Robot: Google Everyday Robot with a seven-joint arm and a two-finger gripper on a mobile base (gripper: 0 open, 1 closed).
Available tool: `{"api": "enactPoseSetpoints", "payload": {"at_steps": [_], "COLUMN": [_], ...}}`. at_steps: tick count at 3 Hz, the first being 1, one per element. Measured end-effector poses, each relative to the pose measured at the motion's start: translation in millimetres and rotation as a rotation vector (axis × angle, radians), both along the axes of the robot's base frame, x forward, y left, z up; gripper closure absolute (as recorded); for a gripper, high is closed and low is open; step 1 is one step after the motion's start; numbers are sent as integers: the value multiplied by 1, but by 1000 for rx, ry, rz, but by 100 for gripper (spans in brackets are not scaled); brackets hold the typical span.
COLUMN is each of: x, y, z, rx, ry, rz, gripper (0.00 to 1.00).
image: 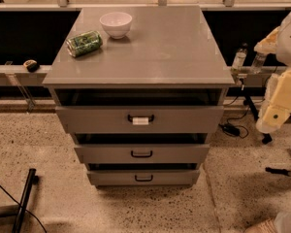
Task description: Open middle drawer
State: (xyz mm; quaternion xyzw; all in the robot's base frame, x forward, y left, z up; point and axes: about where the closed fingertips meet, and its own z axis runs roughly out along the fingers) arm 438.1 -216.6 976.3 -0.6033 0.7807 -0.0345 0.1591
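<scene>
The grey cabinet [150, 57] stands in the centre with three drawers stacked down its front. The middle drawer [179, 154] has a flat grey front and a small plain black loop handle [141, 154]. A dark gap runs above its front, and none of its interior shows. The top drawer [87, 119] has a black handle with a white tag [140, 120]. The bottom drawer [111, 177] has a plain handle. My gripper [270, 123] is on the cream arm at the right edge, level with the cabinet top and well apart from the cabinet.
A white bowl [116, 24] and a green can [84, 43] lying on its side sit on the cabinet top. Two bottles [238, 58] stand on a ledge at right. Black cables [233, 129] lie on the floor at right, and a black pole [24, 198] at lower left.
</scene>
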Motion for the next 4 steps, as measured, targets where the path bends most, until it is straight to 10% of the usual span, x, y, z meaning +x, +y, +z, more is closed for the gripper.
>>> {"api": "enactPoseSetpoints", "payload": {"at_steps": [2,4], "x": [4,14], "y": [-1,16], "z": [-6,-107], "rx": [21,178], "ry": [-14,-14], "rz": [5,78], "gripper": [0,0]}}
